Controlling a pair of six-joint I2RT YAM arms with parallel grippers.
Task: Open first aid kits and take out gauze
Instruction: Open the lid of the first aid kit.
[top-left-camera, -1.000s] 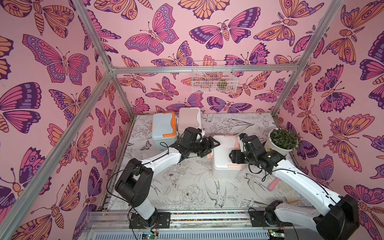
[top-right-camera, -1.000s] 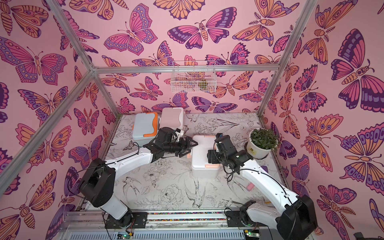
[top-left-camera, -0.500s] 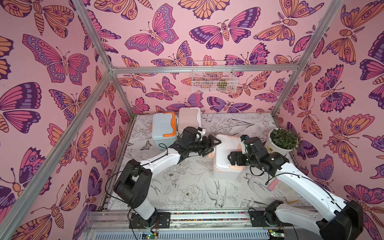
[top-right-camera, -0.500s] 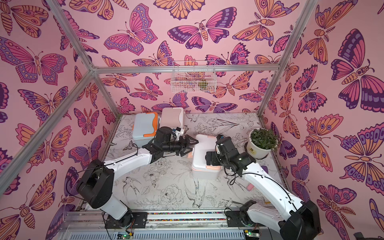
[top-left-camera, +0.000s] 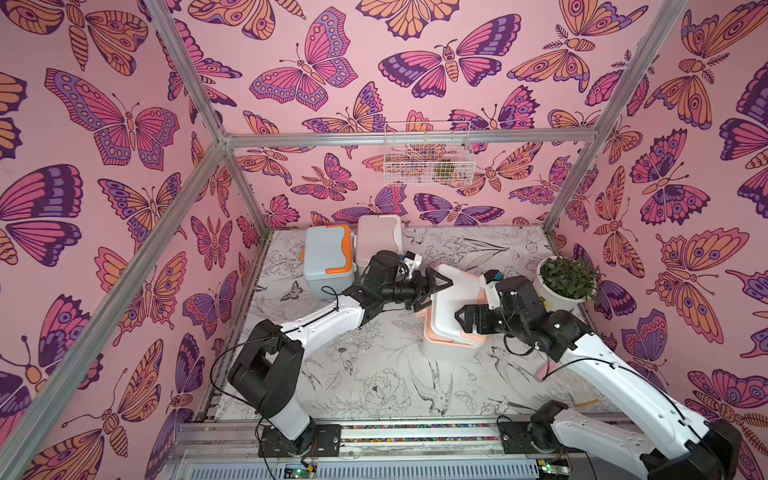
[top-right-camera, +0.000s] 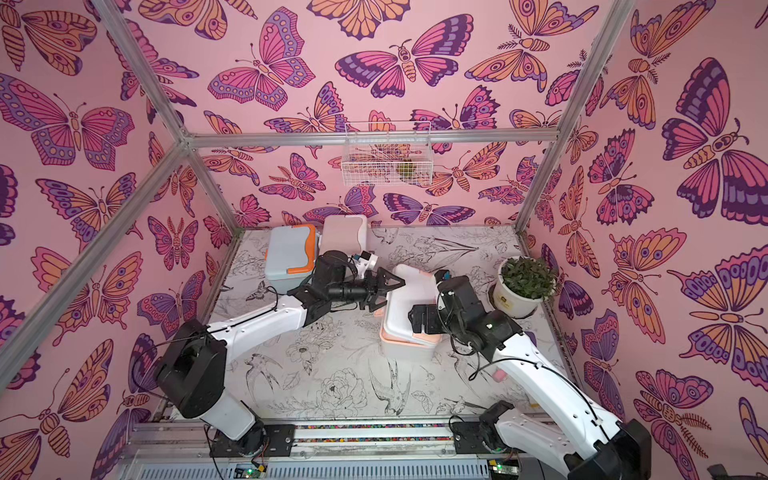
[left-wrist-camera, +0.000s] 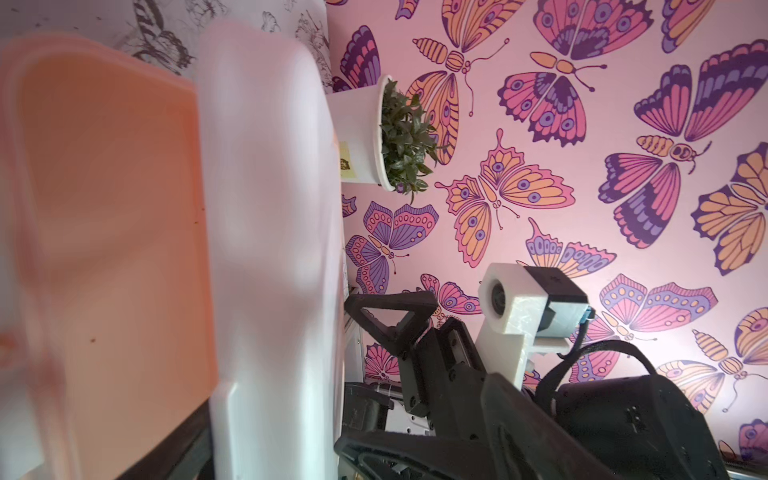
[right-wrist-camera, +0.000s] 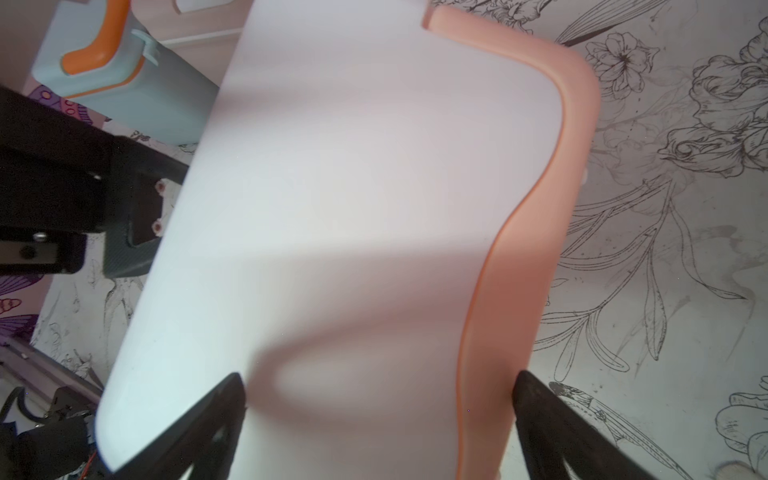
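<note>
The white first aid kit with peach trim (top-left-camera: 451, 345) stands mid-table. Its lid (top-left-camera: 455, 303) is tilted up at the left. My left gripper (top-left-camera: 434, 295) is open around that raised lid edge, one finger above and one below; in the left wrist view the lid (left-wrist-camera: 270, 249) fills the gap of the left gripper (left-wrist-camera: 274, 457). My right gripper (top-left-camera: 462, 322) hangs open over the lid's near right part, and in the right wrist view its fingertips (right-wrist-camera: 232, 386) stand wide apart. The blue-grey kit (top-left-camera: 328, 253) and the beige-pink kit (top-left-camera: 378, 232) stand shut at the back left. The gauze is hidden.
A white pot with a green plant (top-left-camera: 557, 295) stands right of the white kit, close to my right arm. A wire basket (top-left-camera: 426, 153) hangs on the back wall. A small pink object (top-left-camera: 540, 376) lies by the right arm. Metal frame posts edge the table.
The white kit's lid has tilted up, lifted by my left gripper. My right gripper's jaws have widened and it has risen slightly.
</note>
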